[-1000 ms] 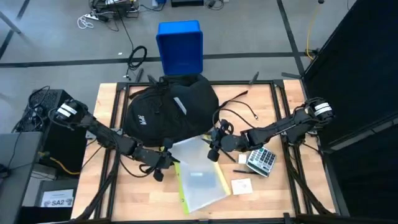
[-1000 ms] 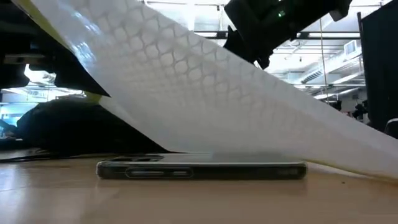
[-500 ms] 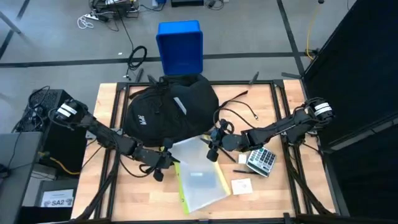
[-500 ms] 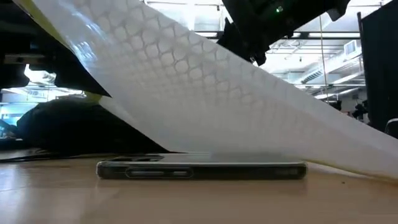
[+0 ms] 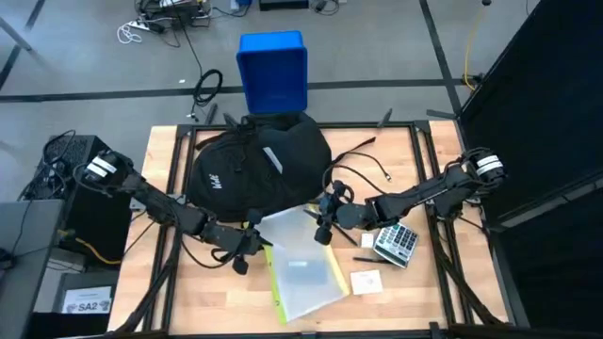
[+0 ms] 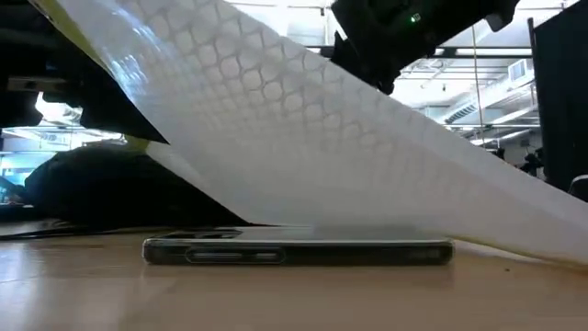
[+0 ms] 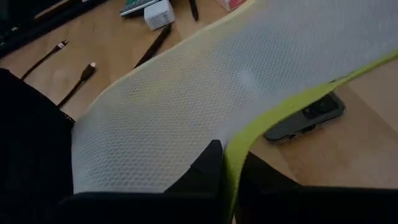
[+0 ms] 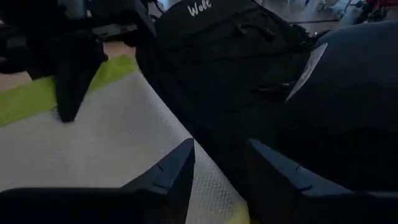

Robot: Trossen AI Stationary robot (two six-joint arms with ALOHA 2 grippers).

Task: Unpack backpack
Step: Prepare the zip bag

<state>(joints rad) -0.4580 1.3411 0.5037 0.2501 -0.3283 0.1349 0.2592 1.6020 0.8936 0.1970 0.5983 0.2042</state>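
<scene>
The black backpack (image 5: 256, 169) lies on the table's far half, its white logo up. A white mesh pouch (image 5: 301, 264) with a yellow-green edge strip slopes in front of it, its right side down on the table (image 6: 551, 248). It lies over a phone (image 6: 299, 250). My left gripper (image 5: 251, 247) is shut on the pouch's left edge. My right gripper (image 5: 323, 227) stands open at the pouch's far right corner, one finger (image 8: 168, 180) on either side of the mesh edge. I cannot tell if it touches. My left gripper pinches the pouch's yellow-green edge strip (image 7: 241, 152) between its two fingers, coming level from the table's left. That side of the pouch is raised. The pouch slants down from it, and its right side rests on the table.
A calculator (image 5: 396, 243), a pen (image 5: 366, 259) and a white card (image 5: 367, 281) lie right of the pouch. Loose cables (image 5: 363, 160) trail at the far right. A blue box (image 5: 273, 71) stands on the floor beyond the table's far edge.
</scene>
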